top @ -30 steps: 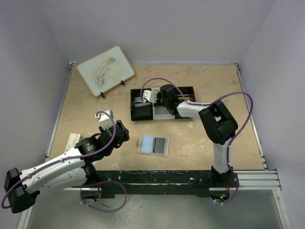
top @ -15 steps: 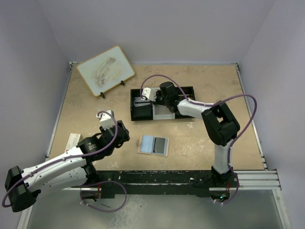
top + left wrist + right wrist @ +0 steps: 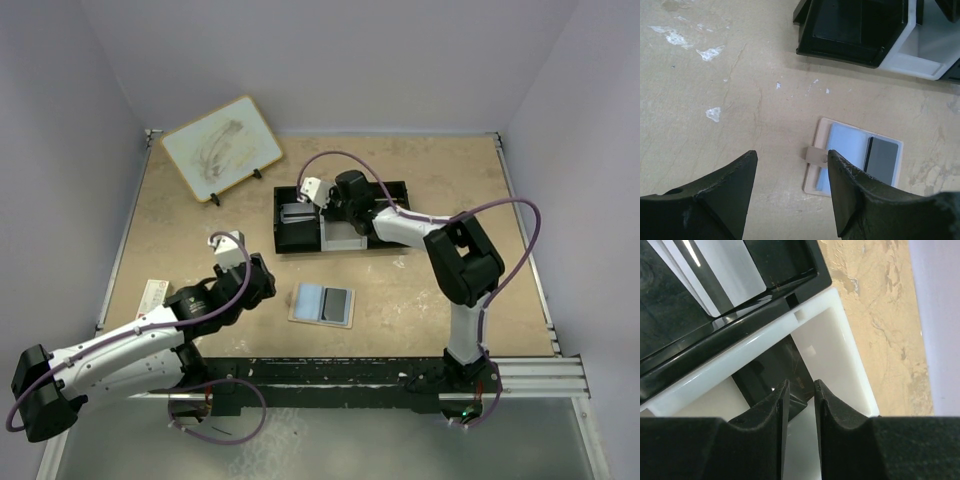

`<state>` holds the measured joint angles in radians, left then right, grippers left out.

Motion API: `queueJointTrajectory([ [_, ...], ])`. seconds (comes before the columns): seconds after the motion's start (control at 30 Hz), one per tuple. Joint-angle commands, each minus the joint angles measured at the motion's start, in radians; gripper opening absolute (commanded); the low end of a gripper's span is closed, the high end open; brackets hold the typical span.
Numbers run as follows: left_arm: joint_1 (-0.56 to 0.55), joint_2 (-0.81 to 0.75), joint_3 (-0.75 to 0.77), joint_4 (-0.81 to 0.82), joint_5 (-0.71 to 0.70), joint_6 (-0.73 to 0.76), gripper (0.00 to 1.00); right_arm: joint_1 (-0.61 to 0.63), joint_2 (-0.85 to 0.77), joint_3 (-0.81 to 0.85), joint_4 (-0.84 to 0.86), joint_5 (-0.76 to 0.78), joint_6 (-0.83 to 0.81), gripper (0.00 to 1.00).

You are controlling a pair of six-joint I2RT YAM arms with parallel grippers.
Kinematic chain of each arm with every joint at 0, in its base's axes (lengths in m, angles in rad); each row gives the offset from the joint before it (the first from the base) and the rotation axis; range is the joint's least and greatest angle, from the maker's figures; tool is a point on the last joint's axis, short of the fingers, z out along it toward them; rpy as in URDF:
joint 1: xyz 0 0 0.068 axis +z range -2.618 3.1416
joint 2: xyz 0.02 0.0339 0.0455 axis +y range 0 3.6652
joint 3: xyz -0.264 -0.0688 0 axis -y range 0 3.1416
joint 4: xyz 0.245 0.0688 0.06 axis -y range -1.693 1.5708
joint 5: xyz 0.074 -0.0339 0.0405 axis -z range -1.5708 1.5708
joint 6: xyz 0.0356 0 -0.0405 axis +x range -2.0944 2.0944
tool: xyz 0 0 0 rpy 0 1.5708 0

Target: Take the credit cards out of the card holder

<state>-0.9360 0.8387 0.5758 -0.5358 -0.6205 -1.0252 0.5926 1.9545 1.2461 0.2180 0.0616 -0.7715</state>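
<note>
Whiteboard (image 3: pixel 221 146) far left, tray (image 3: pixel 292 238) beyond card holder (image 3: pixel 308 302)

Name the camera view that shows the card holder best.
The left wrist view: the card holder lies open and large, with a dark card on it. The top view shows it small and far off; the right wrist view misses it.

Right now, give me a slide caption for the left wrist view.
Open left gripper hovers near the open card holder, one dark card inside; tray beyond.
</note>
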Motion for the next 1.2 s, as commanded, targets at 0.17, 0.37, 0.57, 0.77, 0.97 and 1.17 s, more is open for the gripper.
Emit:
queueJointTrajectory([
  [0.17, 0.006, 0.032, 0.052, 0.210, 0.191, 0.099, 0.57, -0.007, -0.324, -0.108, 0.093, 0.097, 0.649, 0.33],
  [0.37, 0.006, 0.099, 0.092, 0.197, 0.185, 0.116, 0.57, -0.030, -0.214, 0.110, -0.270, -0.038, 0.894, 0.06],
  [0.57, 0.006, 0.076, 0.094, 0.149, 0.154, 0.091, 0.57, -0.027, -0.057, 0.226, -0.449, -0.088, 1.004, 0.00],
  [0.77, 0.006, 0.010, 0.071, 0.106, 0.095, 0.056, 0.57, -0.016, 0.001, 0.241, -0.495, -0.039, 1.051, 0.00],
  [0.97, 0.006, -0.006, 0.073, 0.076, 0.064, 0.048, 0.57, -0.009, 0.084, 0.283, -0.533, 0.019, 1.055, 0.00],
  [1.17, 0.006, 0.002, 0.072, 0.077, 0.068, 0.048, 0.57, -0.005, 0.122, 0.314, -0.537, 0.081, 1.060, 0.00],
])
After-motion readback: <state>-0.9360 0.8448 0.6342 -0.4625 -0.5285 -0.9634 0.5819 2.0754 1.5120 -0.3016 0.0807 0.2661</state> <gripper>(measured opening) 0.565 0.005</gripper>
